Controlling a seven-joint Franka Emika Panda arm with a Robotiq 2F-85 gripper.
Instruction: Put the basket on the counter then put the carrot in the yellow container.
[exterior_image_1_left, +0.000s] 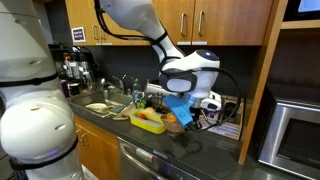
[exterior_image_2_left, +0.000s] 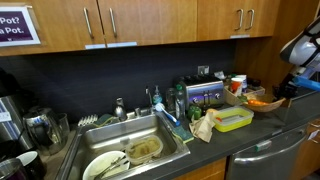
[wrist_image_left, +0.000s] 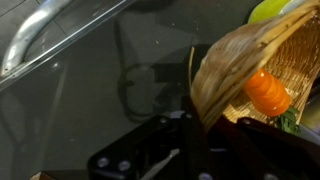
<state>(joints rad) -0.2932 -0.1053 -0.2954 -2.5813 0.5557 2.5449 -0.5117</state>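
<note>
The fingers (wrist_image_left: 170, 140) pinch the wall of the wicker basket (wrist_image_left: 240, 60), which hangs tilted over the dark desk (wrist_image_left: 100, 90); whether it touches I cannot tell. The carrot (wrist_image_left: 268, 92) lies inside it. Just beyond sits the yellow container (exterior_image_2_left: 235, 120) on the desk, and farther off, the sink (exterior_image_2_left: 165, 130).

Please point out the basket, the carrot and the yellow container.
basket (wrist_image_left: 235, 60): wrist view, on its woven wall.
carrot (wrist_image_left: 268, 92): wrist view, on its orange body.
yellow container (exterior_image_2_left: 237, 123): in an exterior view, on its front wall.
</note>
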